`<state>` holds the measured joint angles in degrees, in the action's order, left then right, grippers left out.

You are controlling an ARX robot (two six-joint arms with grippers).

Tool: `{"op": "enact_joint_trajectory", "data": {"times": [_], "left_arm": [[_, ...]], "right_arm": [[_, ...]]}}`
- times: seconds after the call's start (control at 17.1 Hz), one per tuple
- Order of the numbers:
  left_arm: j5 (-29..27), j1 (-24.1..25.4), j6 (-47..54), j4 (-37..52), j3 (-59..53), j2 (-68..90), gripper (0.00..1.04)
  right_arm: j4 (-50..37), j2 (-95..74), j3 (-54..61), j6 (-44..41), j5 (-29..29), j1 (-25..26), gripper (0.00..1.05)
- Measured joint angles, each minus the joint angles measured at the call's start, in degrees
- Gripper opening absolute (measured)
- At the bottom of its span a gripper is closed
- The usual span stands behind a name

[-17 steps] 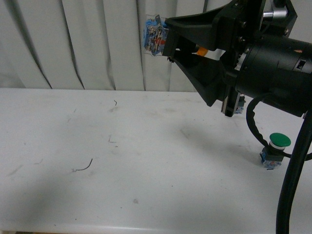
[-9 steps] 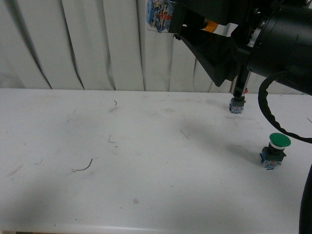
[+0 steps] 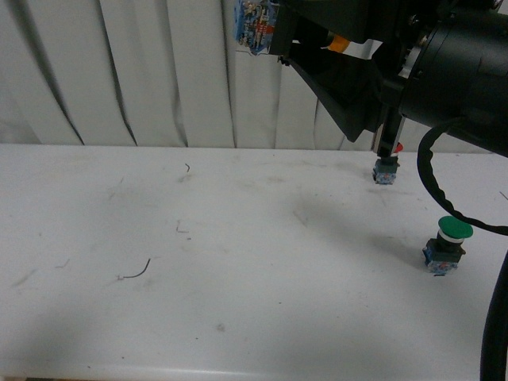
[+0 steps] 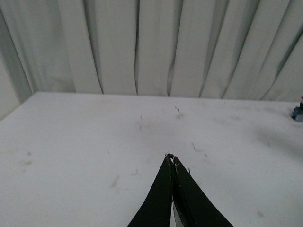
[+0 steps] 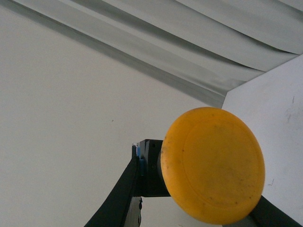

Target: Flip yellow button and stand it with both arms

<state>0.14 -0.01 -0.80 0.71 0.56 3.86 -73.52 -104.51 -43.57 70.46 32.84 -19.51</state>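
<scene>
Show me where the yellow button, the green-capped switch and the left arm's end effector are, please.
yellow button (image 5: 213, 163): right wrist view, middle of its round yellow cap.
green-capped switch (image 3: 456, 229): front view, on its green cap.
left end effector (image 4: 171, 159): left wrist view, where its closed tips meet.

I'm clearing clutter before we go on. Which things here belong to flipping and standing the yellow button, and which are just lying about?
Part of the job:
yellow button, held up off the table
right gripper, shut on it
left gripper, shut, holding nothing

Just lying about:
green-capped switch
red-capped switch, partly behind the right arm
wire scrap
</scene>
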Motion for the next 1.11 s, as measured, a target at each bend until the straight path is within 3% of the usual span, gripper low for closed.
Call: {"op": "enact_joint_trajectory", "data": {"times": [0.47, 0.76, 0.94, 1.11], "left_arm": [[-0.2, 0.0, 0.0, -0.9, 0.0, -3.3, 0.05], [-0.2, 0.0, 0.0, -0.9, 0.0, -3.3, 0.61], [-0.2, 0.0, 0.0, -0.9, 0.0, -3.3, 0.95], [-0.2, 0.0, 0.0, -0.9, 0.0, -3.3, 0.98]], "right_arm": [[0.1, 0.0, 0.0, 0.0, 0.2, 0.0, 0.37], [0.2, 1.8, 0.1, -2.0, -0.5, 1.2, 0.36], [15.7, 5.1, -3.6, -17.1, -10.2, 5.9, 0.36], [31.6, 2.3, -9.9, -41.9, -20.8, 11.4, 0.36]]}}
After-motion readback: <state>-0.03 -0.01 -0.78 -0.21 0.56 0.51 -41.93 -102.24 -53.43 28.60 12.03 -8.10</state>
